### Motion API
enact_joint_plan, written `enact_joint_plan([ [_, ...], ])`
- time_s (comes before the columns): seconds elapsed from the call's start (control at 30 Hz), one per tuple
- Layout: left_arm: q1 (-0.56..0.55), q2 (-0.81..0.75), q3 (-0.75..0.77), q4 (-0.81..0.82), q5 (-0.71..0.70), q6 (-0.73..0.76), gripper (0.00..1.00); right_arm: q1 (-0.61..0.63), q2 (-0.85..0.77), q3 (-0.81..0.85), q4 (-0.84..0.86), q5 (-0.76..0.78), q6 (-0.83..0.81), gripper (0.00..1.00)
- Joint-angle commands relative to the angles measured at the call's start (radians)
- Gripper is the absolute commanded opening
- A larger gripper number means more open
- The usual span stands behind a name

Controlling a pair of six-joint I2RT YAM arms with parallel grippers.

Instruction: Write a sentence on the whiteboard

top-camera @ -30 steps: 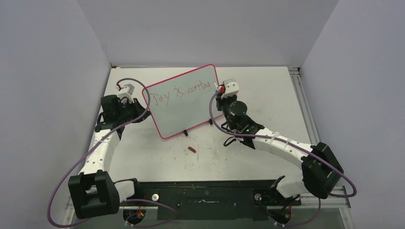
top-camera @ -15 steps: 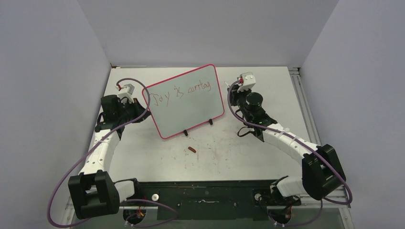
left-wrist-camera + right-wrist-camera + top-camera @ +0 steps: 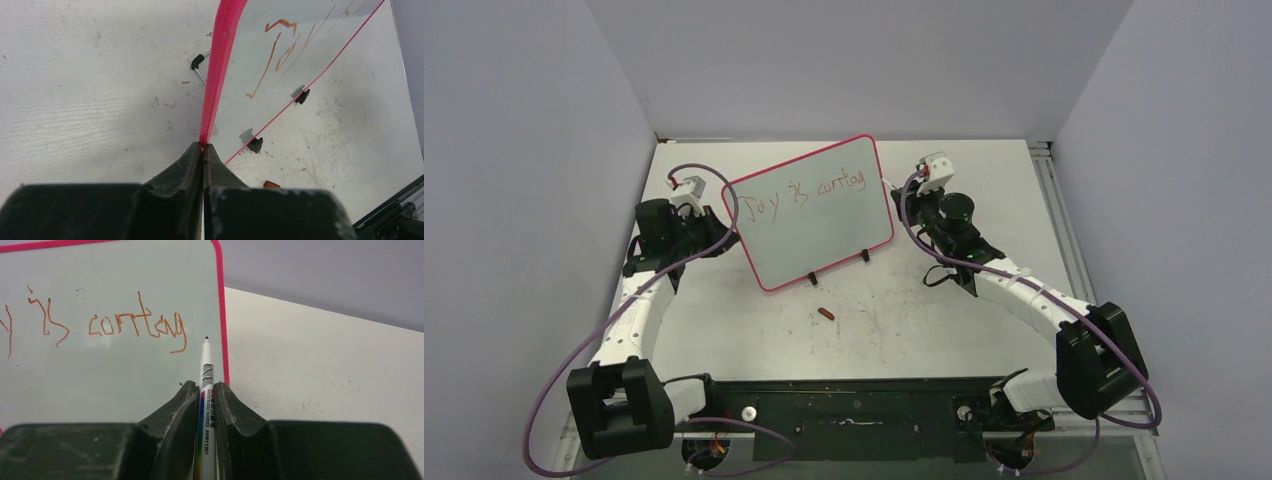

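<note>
The whiteboard (image 3: 819, 230), pink-framed, stands tilted on two black feet at mid-table. The sentence (image 3: 802, 195) in reddish-brown runs along its top, reading about "Joy is contag"; the right wrist view shows "is contag" of the sentence (image 3: 135, 327). My left gripper (image 3: 726, 222) is shut on the board's left frame edge (image 3: 220, 60), jaws (image 3: 202, 146) pinched together. My right gripper (image 3: 907, 184) is shut on a white marker (image 3: 206, 390). Its uncapped tip hangs just off the board (image 3: 100, 370), beside the last letter and the right frame.
A small reddish-brown cap (image 3: 825, 314) lies on the scuffed tabletop in front of the board, also visible as the cap (image 3: 271, 184) in the left wrist view. Grey walls close in the back and sides. A metal rail (image 3: 1059, 215) runs along the right edge.
The right arm pulled the marker away from the board's right edge, swinging right and slightly back, and is still moving slowly. The left arm and the board have not moved.
</note>
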Motion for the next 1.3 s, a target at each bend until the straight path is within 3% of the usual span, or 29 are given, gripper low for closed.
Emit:
enact_joint_plan([
  [0.0,-0.009,-0.031,0.030,0.024,-0.005,0.010,0.00,0.021,-0.007,0.046,0.023,-0.023,-0.001,0.05],
  [0.87,-0.022,-0.018,0.037,-0.004,-0.027,0.025,0.00,-0.015,0.033,0.096,-0.023,-0.139,0.001,0.05],
  [1.27,-0.026,-0.015,0.041,-0.006,-0.021,0.031,0.00,-0.010,0.098,0.118,0.052,-0.152,0.020,0.05],
])
